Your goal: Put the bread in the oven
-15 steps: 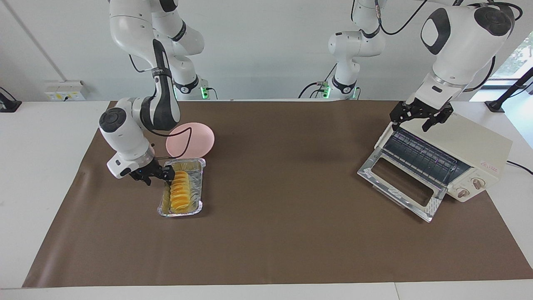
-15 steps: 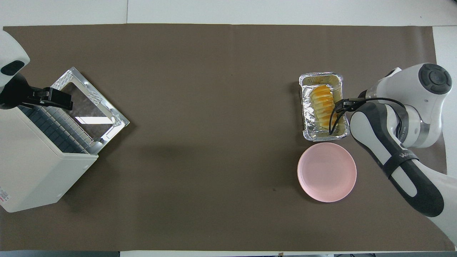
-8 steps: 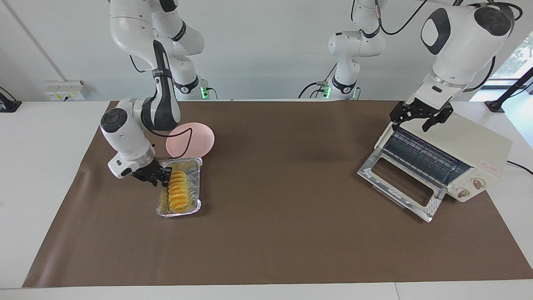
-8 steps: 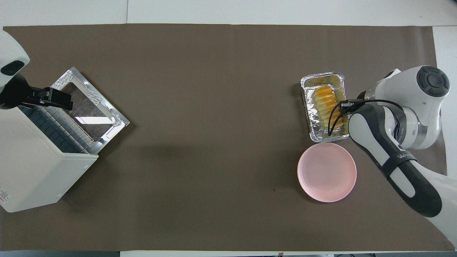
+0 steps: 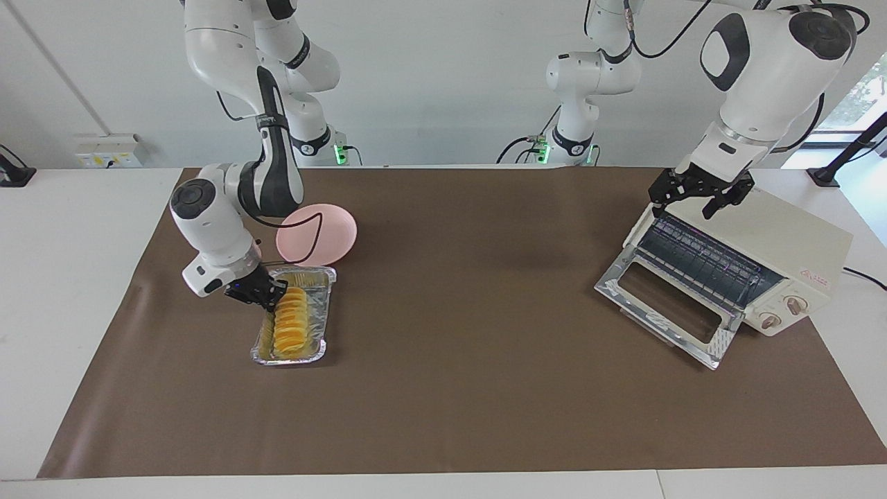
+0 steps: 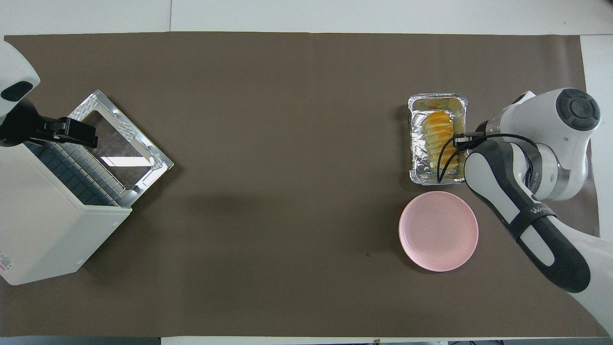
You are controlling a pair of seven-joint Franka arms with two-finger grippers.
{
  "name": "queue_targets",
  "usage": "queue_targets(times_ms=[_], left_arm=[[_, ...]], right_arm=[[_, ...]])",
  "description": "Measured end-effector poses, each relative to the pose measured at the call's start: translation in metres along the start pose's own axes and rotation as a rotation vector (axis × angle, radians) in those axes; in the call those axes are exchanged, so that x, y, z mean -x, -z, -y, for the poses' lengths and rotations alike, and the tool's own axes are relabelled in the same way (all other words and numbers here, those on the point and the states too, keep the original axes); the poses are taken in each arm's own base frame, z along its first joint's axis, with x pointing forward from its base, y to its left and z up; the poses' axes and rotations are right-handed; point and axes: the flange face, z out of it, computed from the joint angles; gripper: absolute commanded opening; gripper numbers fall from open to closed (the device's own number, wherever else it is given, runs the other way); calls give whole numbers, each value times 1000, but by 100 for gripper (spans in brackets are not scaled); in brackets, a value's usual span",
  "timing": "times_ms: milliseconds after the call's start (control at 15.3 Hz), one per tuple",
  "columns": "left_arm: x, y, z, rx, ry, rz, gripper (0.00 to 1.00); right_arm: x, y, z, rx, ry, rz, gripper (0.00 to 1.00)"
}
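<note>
Facing view showed what had changed over the last second: the right pincer (image 5: 267, 294) had closed at the near edge of the foil tray (image 5: 315, 350), and the tray had swung and slid a little toward the right arm's end of the table (image 5: 443, 402), its long axis turning as it went. The bread (image 5: 290, 324) lay in the tray throughout, just farther from the robots than the pink plate (image 5: 326, 232). My reading was that the pincer had gripped the tray's rim or the end of the loaf and was dragging both, so the pick-up had begun but the grip was doubtful.

The left pincer (image 5: 700, 197) hung open over the top front edge of the oven (image 5: 783, 242), waiting. The oven's door (image 5: 665, 305) lay dropped open at the left arm's end of the table, well apart from the bread, so the whole carry remained.

Hard to make out: whether the closed fingertips pinched foil, bread or both. In the overhead view the right arm's forearm and cable covered that corner of the tray, and the oven was cut off at the frame's edge.
</note>
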Motion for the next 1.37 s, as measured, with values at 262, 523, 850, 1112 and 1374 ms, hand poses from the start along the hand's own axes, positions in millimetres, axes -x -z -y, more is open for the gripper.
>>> queue_targets(times_ms=[262,523,850,1112,1374], left_arm=[[0,0,0,0,0,0,100],[0,0,0,0,0,0,100],[0,0,0,0,0,0,100],[0,0,0,0,0,0,100],[0,0,0,0,0,0,100]], right_arm=[[-9,22,63,-51,25,-42,0],[-5,42,153,-80,19,-68,0],[16,36,283,-121,-54,-62,0],[15,7,322,-129,-80,-54,0],[19,-20,338,-131,-94,-52,58]])
